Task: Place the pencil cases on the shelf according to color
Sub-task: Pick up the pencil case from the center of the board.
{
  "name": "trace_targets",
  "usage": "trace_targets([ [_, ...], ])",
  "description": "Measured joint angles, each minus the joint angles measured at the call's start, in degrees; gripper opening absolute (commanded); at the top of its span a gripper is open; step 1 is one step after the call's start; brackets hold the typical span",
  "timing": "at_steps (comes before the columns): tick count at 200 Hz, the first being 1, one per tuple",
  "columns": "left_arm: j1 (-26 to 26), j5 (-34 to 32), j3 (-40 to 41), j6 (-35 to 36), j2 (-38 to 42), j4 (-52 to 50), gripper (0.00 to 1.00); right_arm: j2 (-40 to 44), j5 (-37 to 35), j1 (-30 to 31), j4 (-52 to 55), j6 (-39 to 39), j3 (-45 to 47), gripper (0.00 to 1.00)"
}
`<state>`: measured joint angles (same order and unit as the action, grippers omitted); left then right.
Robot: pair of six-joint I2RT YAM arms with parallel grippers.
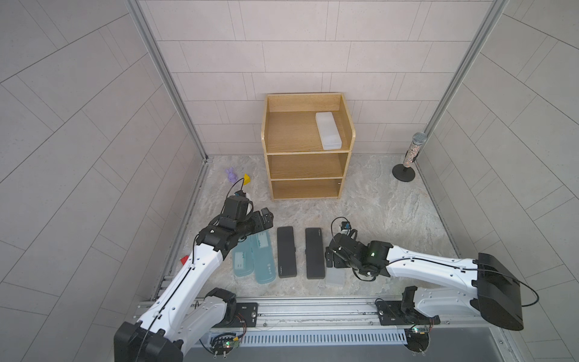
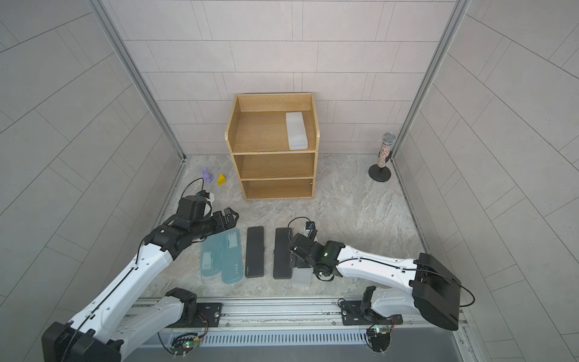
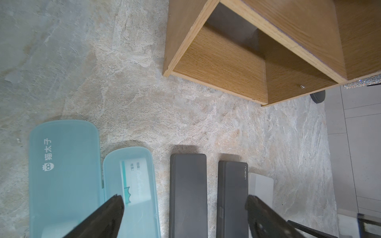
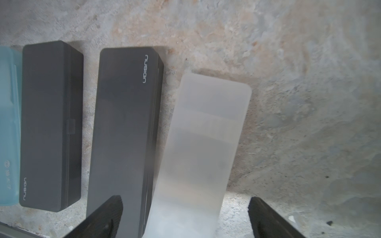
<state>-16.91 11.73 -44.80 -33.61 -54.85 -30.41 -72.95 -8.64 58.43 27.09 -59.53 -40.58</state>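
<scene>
Right jaws: spread wide, empty, hanging over the near end of the frosted translucent white rectangular plastic pencil case [image 4: 202, 144] on the stone-patterned counter [image 1: 391, 203]. The case lies between the fingertips [image 4: 259, 208], slanted, so its near end crowds the matte black flat pencil case [image 4: 123, 134] next to it. Can't tell if they touch. One fingertip sits over that black case, not over the gap, so it's a likely snag on a straight drop. The full spread fits a grab across the case's width. The second matte black case [image 4: 49, 123] is just outside the jaws, on the same side.

Left jaws: also apart, empty, held high off the far ends of the logo-printed translucent teal-blue round-ended case [image 3: 64, 175] and the teal-blue case with a paper card inside [image 3: 132, 185]. They're touching nothing, probably parked clear of the right arm.

The light oak three-tier wooden shelf [image 1: 266, 131] is well beyond both jaws. The matching frosted white case [image 1: 328, 130] lies flat on its top tier along one raised side, leaving room beside it. So top tier is white, and the case under the right jaws belongs there. Five cases remain on the counter.
</scene>
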Motion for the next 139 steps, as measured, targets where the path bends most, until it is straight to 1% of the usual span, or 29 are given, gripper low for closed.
trace_targets([
  [33,0.00,0.24,0.04,-0.02,0.22,0.13,1.00,-3.80,1.09,0.42,-1.40,-0.96,0.46,1.00],
  [91,0.00,1.31,0.15,-0.09,-0.11,0.79,1.00,-4.33,1.99,0.44,-3.15,-2.45,3.87,1.00],
  [139,0.00,1.77,0.15,-0.09,-0.17,1.33,1.00,-7.30,1.36,0.44,-5.31,-2.75,3.72,0.98],
])
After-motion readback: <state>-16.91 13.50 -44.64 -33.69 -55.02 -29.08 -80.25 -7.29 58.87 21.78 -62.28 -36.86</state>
